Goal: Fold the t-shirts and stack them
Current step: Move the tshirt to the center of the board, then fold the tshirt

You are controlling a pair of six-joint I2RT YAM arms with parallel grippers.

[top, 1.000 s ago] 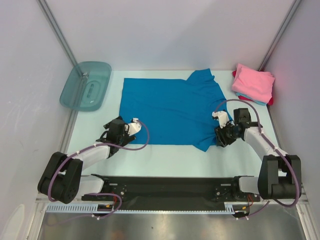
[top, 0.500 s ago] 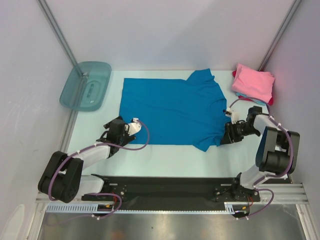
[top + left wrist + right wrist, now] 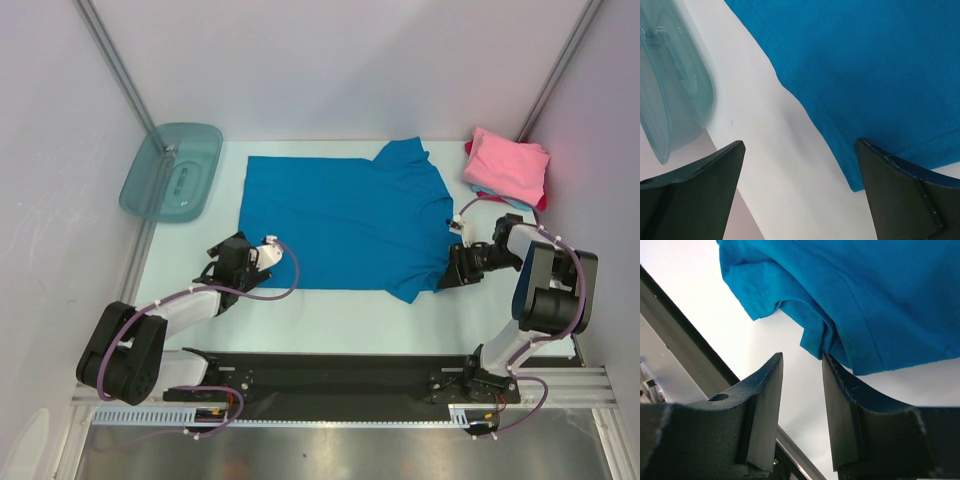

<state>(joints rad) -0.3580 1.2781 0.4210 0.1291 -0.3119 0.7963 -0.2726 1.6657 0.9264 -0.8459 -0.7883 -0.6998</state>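
Observation:
A bright blue t-shirt (image 3: 345, 220) lies spread flat in the middle of the table, one sleeve pointing to the back. A folded pink t-shirt (image 3: 508, 165) tops a small stack at the back right, with red and light blue edges under it. My left gripper (image 3: 228, 258) (image 3: 800, 142) stands wide open just left of the blue shirt's (image 3: 865, 65) near left corner, nothing between its fingers. My right gripper (image 3: 447, 277) (image 3: 802, 356) is partly open at the near right sleeve; the blue cloth (image 3: 865, 290) bunches just beyond its right finger, and the gap holds only bare table.
A translucent teal tub (image 3: 172, 170) (image 3: 670, 85) sits at the back left. Grey walls close in both sides and the back. A black rail (image 3: 330, 375) (image 3: 685, 335) runs along the near edge by the arm bases.
The right arm has re-posed, its elbow swinging toward the back, while its gripper stays at the sleeve edge and narrows slightly. The left arm and the shirts have not moved.

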